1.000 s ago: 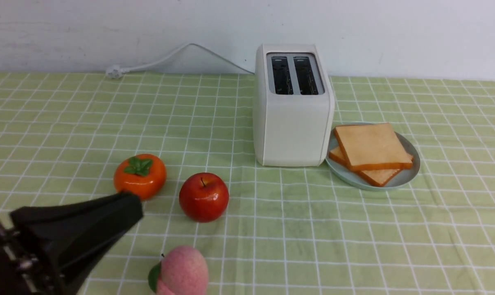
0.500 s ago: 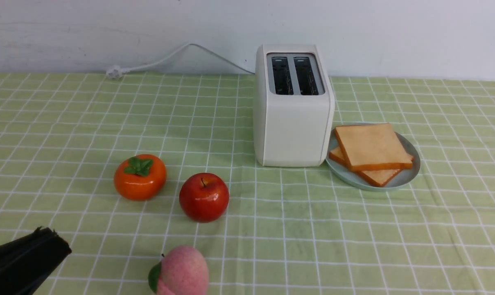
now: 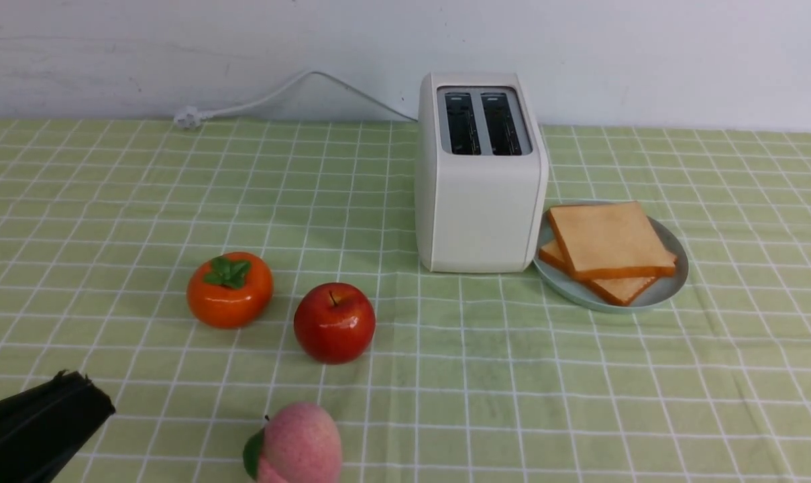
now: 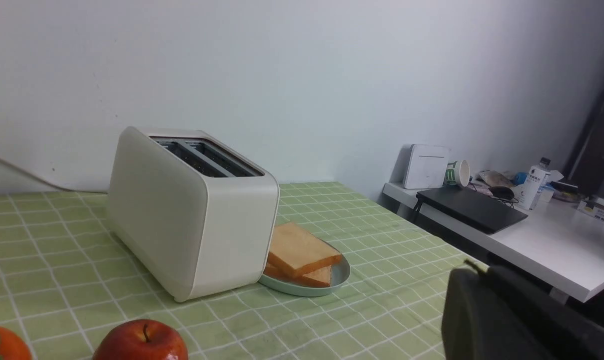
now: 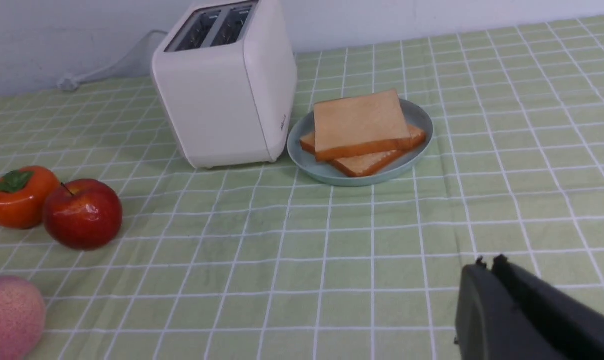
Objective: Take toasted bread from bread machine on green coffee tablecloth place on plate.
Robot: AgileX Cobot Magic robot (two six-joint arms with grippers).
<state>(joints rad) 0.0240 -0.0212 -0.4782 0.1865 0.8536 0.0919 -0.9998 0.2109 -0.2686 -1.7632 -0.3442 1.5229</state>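
Two slices of toasted bread (image 3: 606, 241) (image 5: 356, 125) (image 4: 297, 250) lie stacked on the pale plate (image 3: 667, 285) (image 5: 326, 172) (image 4: 339, 275), just right of the bread machine (image 3: 479, 201) (image 5: 227, 95) (image 4: 182, 230). Its two dark slots hold nothing. All of it rests on the green coffee tablecloth (image 3: 512, 369). My left gripper (image 3: 86, 399) (image 4: 474, 270) sits shut and empty at the near left corner, far from the plate. The right gripper (image 5: 486, 262) is shut and empty over bare cloth in front of the plate; the front view does not show it.
An orange persimmon (image 3: 229, 290), a red apple (image 3: 334, 322) and a pink peach (image 3: 298, 444) stand on the near left of the cloth. The toaster's white cord (image 3: 271, 97) runs along the back wall. A white side desk (image 4: 531, 245) with clutter stands beyond the table's right edge.
My left arm drew back from beside the persimmon toward the near left corner, then held still. The bread, plate and toaster stayed put.
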